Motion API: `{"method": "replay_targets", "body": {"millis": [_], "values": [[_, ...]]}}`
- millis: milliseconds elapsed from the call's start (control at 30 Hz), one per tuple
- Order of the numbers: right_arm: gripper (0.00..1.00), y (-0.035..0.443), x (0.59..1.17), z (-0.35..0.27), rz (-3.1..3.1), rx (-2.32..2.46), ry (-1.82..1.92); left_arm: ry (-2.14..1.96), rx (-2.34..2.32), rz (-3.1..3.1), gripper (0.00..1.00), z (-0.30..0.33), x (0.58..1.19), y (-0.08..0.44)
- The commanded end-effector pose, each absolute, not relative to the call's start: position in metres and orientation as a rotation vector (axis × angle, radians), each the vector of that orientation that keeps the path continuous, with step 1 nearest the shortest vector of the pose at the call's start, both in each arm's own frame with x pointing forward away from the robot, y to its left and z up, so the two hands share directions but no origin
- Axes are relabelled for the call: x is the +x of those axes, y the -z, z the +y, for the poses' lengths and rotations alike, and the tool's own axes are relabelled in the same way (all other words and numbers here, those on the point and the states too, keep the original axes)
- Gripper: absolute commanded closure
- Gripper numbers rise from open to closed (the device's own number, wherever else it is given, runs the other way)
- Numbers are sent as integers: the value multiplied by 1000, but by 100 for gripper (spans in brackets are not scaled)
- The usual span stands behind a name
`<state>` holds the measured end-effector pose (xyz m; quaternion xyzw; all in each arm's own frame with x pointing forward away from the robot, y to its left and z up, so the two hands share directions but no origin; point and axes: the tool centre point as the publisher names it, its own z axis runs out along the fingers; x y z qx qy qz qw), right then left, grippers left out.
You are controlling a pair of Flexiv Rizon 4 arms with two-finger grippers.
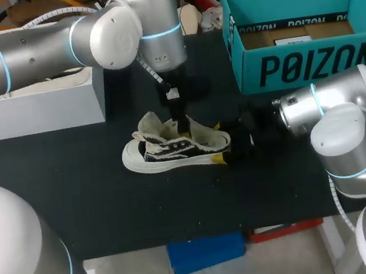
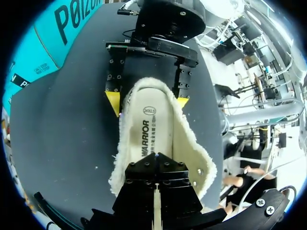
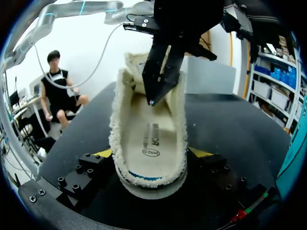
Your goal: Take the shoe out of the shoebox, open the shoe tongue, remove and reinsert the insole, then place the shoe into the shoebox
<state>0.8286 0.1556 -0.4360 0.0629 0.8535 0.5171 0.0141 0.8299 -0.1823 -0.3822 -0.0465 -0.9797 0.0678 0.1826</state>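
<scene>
on the worktop [image 1: 95, 190], at its middle, head view: shoe [image 1: 171, 151] on its sole, outside the shoebox [image 1: 308, 58], which stands well apart at the far right; left end effector [image 1: 179, 116] down in the shoe's mouth, right end effector [image 1: 228, 143] at the heel. left wrist view: left end effector [image 2: 156, 160] clenched, tip at the insole [image 2: 146, 129], which lies flat inside; no pinch of it evident. right wrist view: right end effector [image 3: 151, 153] grasping the shoe's heel from both sides. step judged: insole handling. next move calls for a firm hold of the insole's edge while the heel is steadied.
</scene>
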Motion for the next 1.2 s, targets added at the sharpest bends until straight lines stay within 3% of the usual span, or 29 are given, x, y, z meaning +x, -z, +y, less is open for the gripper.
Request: {"method": "replay_targets", "body": {"millis": [33,1200], "values": [[100,439,829,156,2658,199,-1608,-211,-133,-2772,100,-181,821,388],[100,439,829,156,2658,199,-1608,-315,-191,-2766,100,-189,791,430]]}}
